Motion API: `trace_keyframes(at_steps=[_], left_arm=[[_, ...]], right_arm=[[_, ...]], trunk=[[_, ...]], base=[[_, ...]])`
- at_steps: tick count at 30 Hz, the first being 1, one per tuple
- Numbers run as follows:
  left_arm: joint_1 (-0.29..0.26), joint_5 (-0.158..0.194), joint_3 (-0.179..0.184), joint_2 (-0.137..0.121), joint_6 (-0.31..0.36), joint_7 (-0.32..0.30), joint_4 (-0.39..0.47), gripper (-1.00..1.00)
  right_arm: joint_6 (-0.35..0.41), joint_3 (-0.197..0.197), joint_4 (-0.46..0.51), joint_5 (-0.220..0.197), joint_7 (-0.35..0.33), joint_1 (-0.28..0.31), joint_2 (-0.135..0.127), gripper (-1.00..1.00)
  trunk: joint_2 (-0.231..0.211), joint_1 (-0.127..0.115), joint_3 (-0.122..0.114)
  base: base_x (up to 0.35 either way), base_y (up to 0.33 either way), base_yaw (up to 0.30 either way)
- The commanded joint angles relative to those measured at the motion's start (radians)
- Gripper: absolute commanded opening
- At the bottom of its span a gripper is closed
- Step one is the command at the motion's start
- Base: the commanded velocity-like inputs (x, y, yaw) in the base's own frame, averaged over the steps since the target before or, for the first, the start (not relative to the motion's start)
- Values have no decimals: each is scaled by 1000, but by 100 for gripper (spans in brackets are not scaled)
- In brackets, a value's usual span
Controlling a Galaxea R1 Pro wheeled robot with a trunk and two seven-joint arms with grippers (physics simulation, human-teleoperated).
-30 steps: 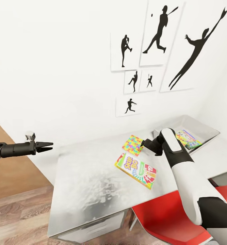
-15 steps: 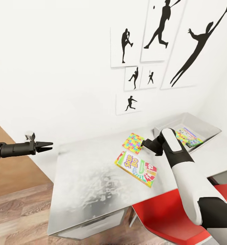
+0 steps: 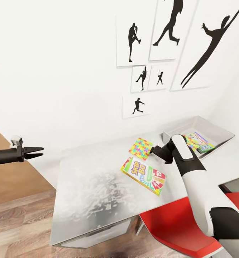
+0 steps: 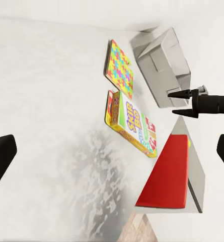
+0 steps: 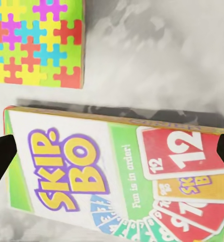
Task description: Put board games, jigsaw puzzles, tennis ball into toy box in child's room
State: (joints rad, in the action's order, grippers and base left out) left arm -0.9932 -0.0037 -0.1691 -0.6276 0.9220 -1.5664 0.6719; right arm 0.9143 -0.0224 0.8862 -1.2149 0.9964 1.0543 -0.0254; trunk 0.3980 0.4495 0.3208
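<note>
Two claws are in my feed, and I take them left to right. My left gripper [image 3: 35, 151] hangs out past the table's near-left end, its thin fingers spread wide open and holding nothing; everything I need lies well off to its far side. Moving right from it comes the long light grey tabletop [image 3: 94, 186], then the flat green-yellow-red "Skip-Bo" game box [image 3: 143, 176], lying flat, with the thin multicoloured jigsaw-pattern square [image 3: 140, 148] just beyond it, a narrow strip of table between them. My right gripper [image 3: 154, 150] hovers at the square's right edge, above and slightly beyond the game box. In the right wrist view the game box [image 5: 117, 181] sits directly under the claw, its long axis running across from one dark finger to the other, so the fingers straddle its length, spread wide and empty. Further right of this claw stands the light grey sloped-sided toy box [image 3: 219, 130], already holding printed toys. I judge the right arm far nearer for the pick.
</note>
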Motion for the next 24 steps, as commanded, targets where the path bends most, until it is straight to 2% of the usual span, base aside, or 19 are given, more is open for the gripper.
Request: trace_keyframes(at_steps=[1,7,24], left_arm=[[-1,-1,0,-3,11,-4,0,100],[-1,-1,-2,-21,11,-4,0,100],[-1,-1,-2,-23,9,-4,0,100]], right_arm=[[-3,-3,1,-9,10,1,-1,100],[-45,-4,0,-9,10,1,-6,100],[-62,-4,0,-9,10,3,-7,100]], trunk=[[2,1,4],[2,1,13],[2,1,41]], base=[[0,0,0],[0,0,0],[0,0,0]])
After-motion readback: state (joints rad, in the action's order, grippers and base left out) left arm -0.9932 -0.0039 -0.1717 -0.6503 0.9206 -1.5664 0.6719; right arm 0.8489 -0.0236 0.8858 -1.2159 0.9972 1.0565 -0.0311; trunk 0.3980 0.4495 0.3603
